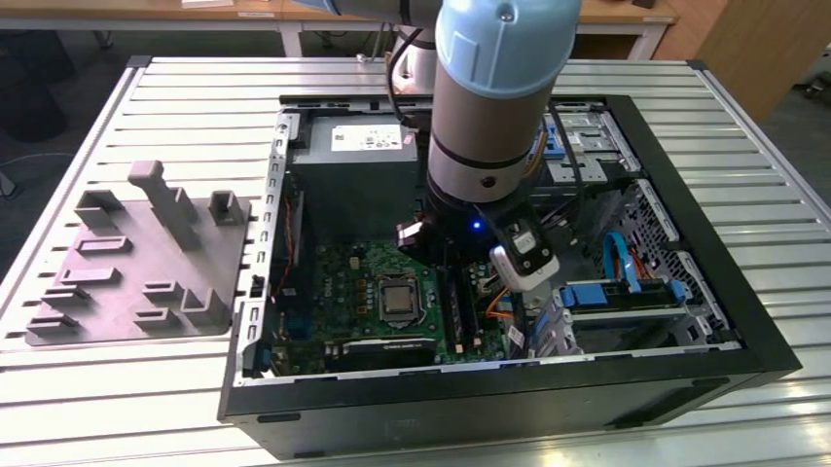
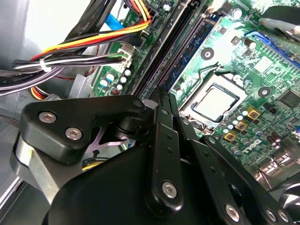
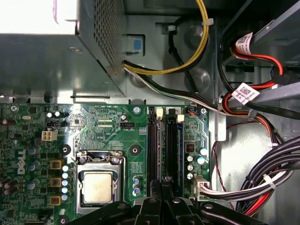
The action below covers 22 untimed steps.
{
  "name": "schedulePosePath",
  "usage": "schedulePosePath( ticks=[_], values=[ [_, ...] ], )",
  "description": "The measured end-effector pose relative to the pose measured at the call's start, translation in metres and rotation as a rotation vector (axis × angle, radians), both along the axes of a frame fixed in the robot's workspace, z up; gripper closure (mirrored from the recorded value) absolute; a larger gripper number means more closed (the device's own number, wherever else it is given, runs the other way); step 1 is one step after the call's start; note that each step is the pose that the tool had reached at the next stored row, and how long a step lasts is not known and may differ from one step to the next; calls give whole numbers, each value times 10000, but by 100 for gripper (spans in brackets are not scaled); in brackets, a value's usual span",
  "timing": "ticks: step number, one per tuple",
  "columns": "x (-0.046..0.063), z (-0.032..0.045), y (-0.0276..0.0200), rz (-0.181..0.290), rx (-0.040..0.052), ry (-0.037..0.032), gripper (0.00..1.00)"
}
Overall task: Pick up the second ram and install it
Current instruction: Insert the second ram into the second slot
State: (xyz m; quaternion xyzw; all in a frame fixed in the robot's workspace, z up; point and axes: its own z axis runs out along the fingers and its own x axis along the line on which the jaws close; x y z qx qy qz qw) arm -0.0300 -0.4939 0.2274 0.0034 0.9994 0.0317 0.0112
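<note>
Far off the gripper [image 3: 162, 187] toward the exterior view's left, a grey holder block [image 1: 136, 263] lies on the bench [image 1: 195, 97]. Gripper fingers [image 3: 154, 206] are pressed together above the motherboard [image 3: 103, 131]; the ram [image 3: 153, 150] seems seated in a slot just beneath them; blue cables [image 1: 621, 263] lie beyond, rightward.

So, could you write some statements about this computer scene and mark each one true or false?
1. The computer case lies open on the slatted table. True.
2. A grey tray lies to the exterior view's left of the case. True.
3. The claw hangs above the grey tray. False: it is inside the case, above the memory slots.
4. A cooler covers the processor. False: its metal top is bare.
</note>
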Motion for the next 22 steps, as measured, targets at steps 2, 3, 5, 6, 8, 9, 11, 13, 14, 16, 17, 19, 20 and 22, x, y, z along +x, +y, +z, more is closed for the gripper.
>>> schedulePosePath(
  ticks=[2,3,5,6,8,9,11,13,14,16,17,19,20,22],
  values=[
    [-1,-8,-3,0,1,-1,88],
    [-1,-13,-3,-1,1,0,88],
    [-1,-14,-3,-1,-3,1,88],
    [-1,-14,-3,0,-4,1,88],
    [-1,-16,-3,0,-1,1,88],
    [-1,-17,-3,0,-1,0,88],
    [-1,-49,-3,0,-1,0,88],
    [-1,-52,-3,0,-2,1,88],
    [-1,-54,-3,0,-3,1,88],
    [-1,-57,-3,0,-3,1,88],
    [-1,-59,-3,0,-2,1,88],
    [0,-64,-2,0,4,-2,88],
    [-1,-65,-3,0,1,-1,88],
    [-1,-67,-3,0,-1,1,87]
  ],
)
